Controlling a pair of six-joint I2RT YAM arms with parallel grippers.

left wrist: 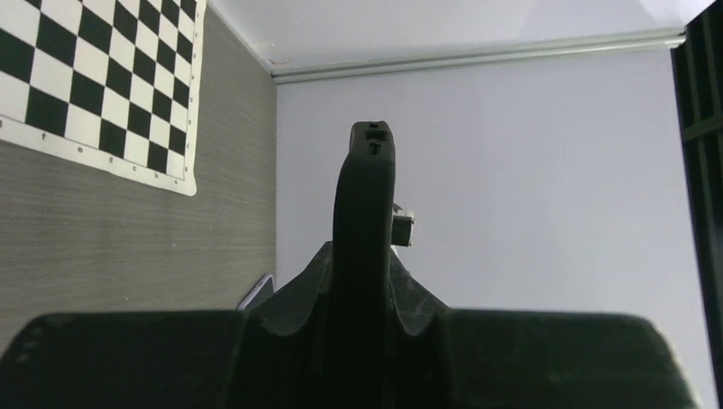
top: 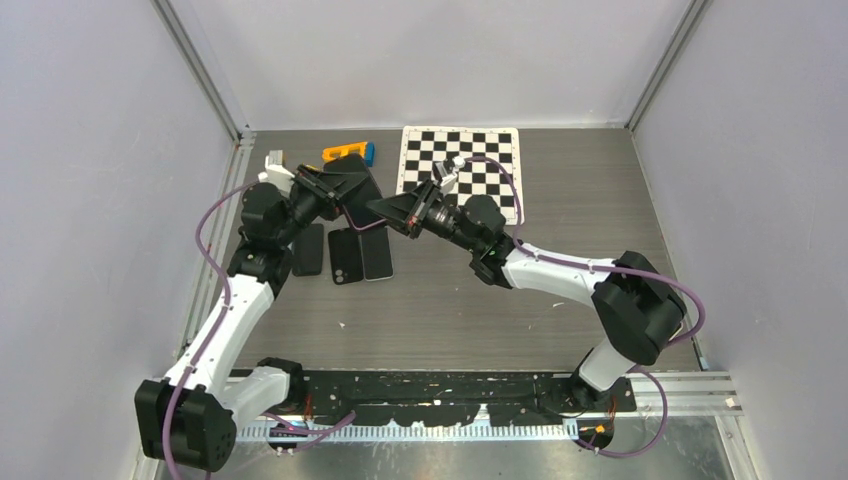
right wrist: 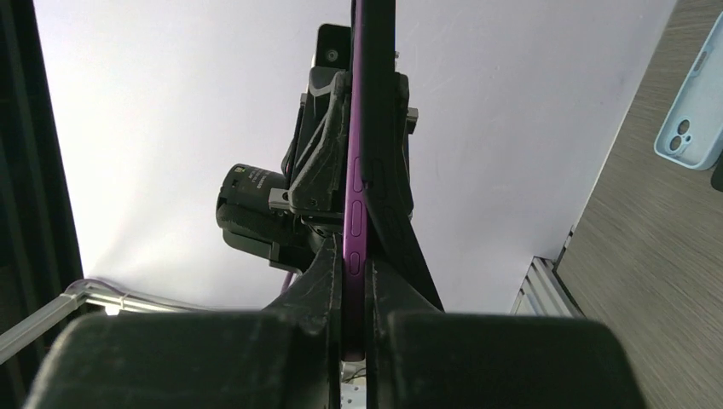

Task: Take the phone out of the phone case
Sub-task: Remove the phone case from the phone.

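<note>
A purple phone (right wrist: 355, 162) in a black case (right wrist: 385, 145) is held flat in the air between both grippers, above the left back of the table. My right gripper (right wrist: 356, 266) is shut on the purple phone's edge. My left gripper (left wrist: 364, 274) is opening at the black case (left wrist: 365, 204). In the right wrist view the case stands a little off the phone along its right side. In the top view the left gripper (top: 335, 195) and the right gripper (top: 393, 210) meet tip to tip, with the phone (top: 362, 222) between them.
Three phones or cases (top: 345, 256) lie side by side on the table under the grippers. A light-blue case (right wrist: 692, 111) lies there too. An orange and blue object (top: 348, 152) lies at the back. A checkerboard sheet (top: 470, 165) lies at the back middle.
</note>
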